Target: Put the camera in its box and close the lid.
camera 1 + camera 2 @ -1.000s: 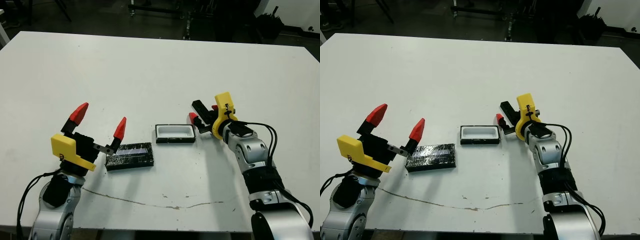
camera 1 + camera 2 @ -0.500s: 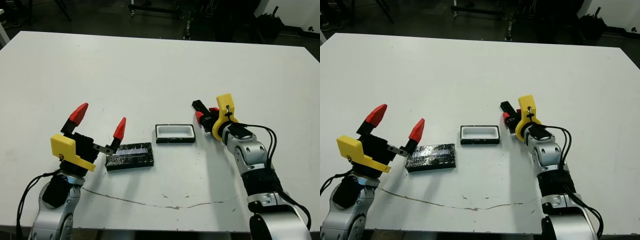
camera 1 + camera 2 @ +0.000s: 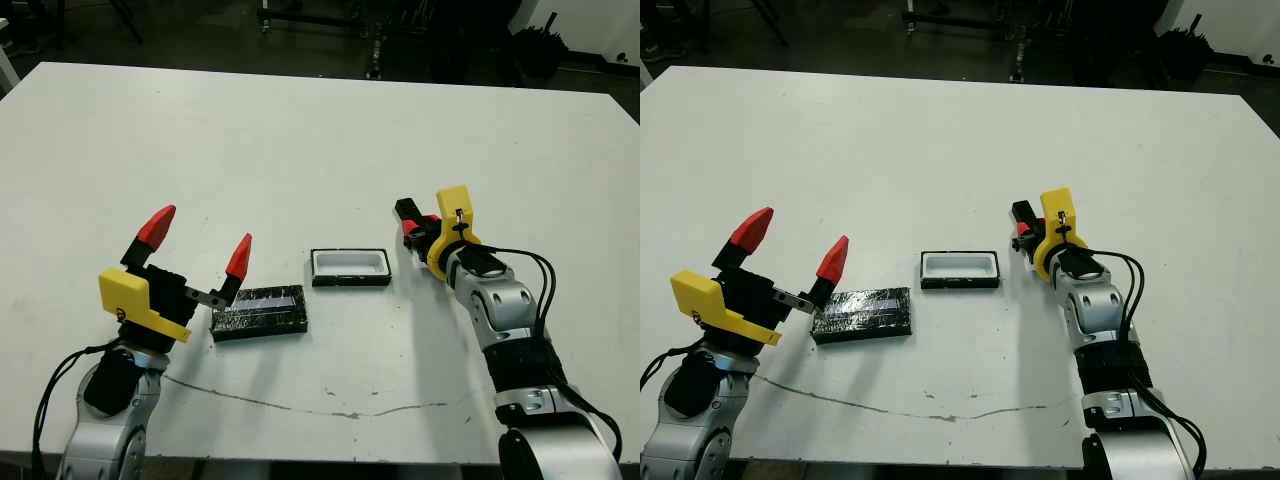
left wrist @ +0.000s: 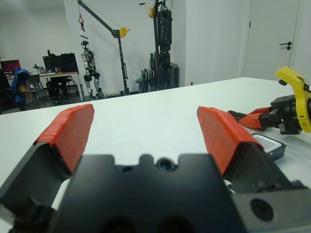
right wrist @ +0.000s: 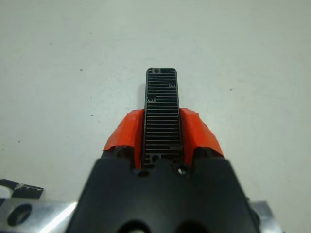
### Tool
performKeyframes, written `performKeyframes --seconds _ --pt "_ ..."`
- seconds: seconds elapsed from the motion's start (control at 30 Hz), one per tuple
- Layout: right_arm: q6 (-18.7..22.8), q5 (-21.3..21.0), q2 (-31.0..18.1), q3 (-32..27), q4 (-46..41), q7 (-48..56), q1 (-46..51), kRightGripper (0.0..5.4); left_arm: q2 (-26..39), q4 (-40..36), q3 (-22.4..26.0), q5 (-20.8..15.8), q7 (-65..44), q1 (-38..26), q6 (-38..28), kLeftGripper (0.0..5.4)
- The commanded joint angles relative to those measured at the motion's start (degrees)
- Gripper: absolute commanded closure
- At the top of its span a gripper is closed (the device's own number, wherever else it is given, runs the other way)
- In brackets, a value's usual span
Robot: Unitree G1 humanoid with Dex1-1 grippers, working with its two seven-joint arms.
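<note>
The camera [image 5: 163, 111], a thin ribbed black slab, is clamped between the red fingers [image 5: 194, 133] of my right gripper [image 3: 414, 228], which is shut on it just right of the box. The box [image 3: 350, 267], a shallow black tray with a white hollow, sits open at the table's middle. The lid [image 3: 258, 311], glossy black with a pale stripe, lies left of the box. My left gripper [image 3: 198, 242] hovers open just left of the lid, holding nothing; the left wrist view shows its own fingers [image 4: 73, 131] spread wide.
A thin dark crack line [image 3: 300, 402] runs along the white table [image 3: 300, 140] near its front edge. Stands and lab equipment [image 3: 380, 30] sit on the dark floor beyond the far edge.
My right gripper's fingers, open around the camera a second ago, have shut on it, and it has shifted slightly right. The left arm, lid and box have not moved.
</note>
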Motion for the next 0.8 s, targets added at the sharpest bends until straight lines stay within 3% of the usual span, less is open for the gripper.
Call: performKeyframes --seconds 0.03,0.3,0.5,0.67,0.8 --pt "1.3 -0.32 -0.03 -0.2 -1.44 -0.98 0.98 3.7 0.08 0.44 0.25 0.13 -0.01 0.53 -0.57 0.0" --pt "2.45 3.4 -3.59 -1.47 -3.95 6.77 -0.28 3.7 0.05 -0.1 0.12 0.09 0.19 0.79 -0.08 0.0" --pt "-1.91 7.8 -11.29 -1.39 -2.76 23.71 -4.65 3.7 -0.06 -0.24 -0.01 -0.28 0.12 0.95 0.25 0.0" --pt "-12.13 8.55 -16.8 1.01 3.03 40.43 -9.54 3.7 -0.25 0.01 -0.39 -0.1 0.09 0.79 0.02 0.0" --pt "-9.77 8.03 -19.88 4.8 4.26 49.45 -13.39 3.7 -0.4 0.08 -0.45 0.13 0.3 0.65 0.06 0.0"
